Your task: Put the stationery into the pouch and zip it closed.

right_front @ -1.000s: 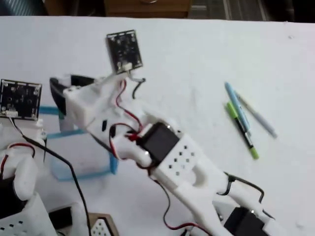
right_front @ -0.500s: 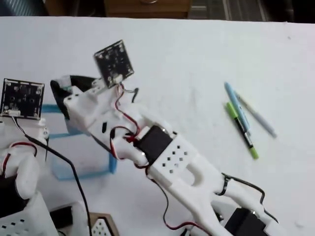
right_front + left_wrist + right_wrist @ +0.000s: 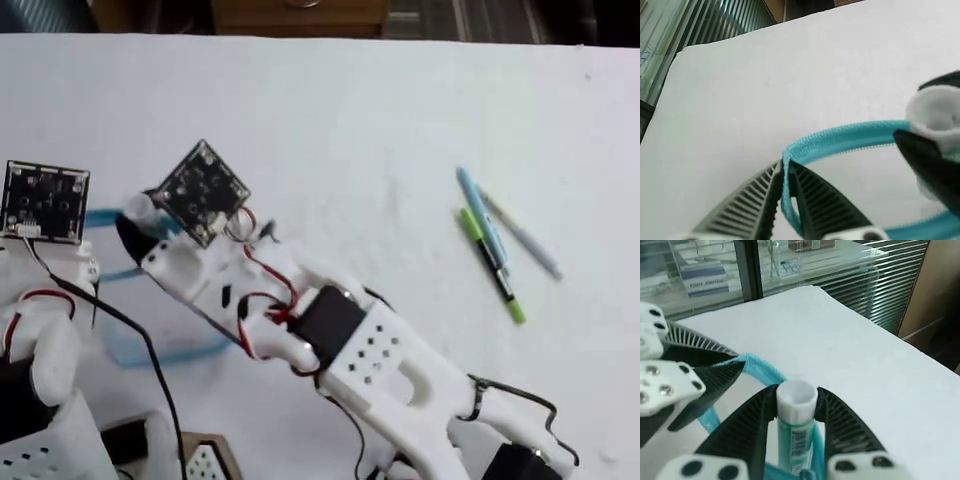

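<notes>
Glue stick (image 3: 796, 410): upright in R pincer (image 3: 797, 392), jaws clamped on white cap; lower end cut off; green label print too blurred to read.
Pouch (image 3: 850, 137): left side of counter (image 3: 400, 100); teal zip edge pinched in L pincer (image 3: 786, 167); body partly hidden under R arm (image 3: 370, 350).
Pens (image 3: 490, 255): blue, green, grey, together, well apart to the right.

Bright, even daylight from window blinds (image 3: 875, 275); white table (image 3: 380, 110) washed, shadows faint.
</notes>
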